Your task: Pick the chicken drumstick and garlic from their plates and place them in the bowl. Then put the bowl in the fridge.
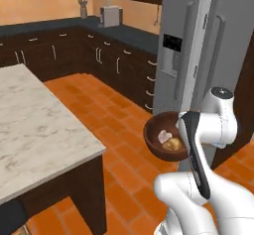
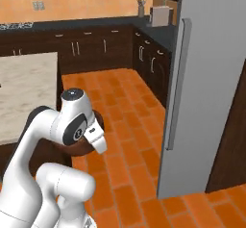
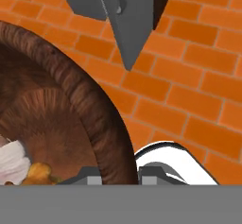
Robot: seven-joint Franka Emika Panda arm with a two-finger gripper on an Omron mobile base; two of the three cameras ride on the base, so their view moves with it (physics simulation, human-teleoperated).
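bowl [image 3: 101, 124] rim pinched between fingers [image 3: 153, 176], garlic [image 3: 12, 161] inside

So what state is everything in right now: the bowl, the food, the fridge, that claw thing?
bowl: held up off the floor by its rim, tipped toward the left base camera
garlic: lying inside the bowl
chicken drumstick: inside the bowl, beside the garlic
gripper: shut on the bowl's rim
fridge: one door standing open
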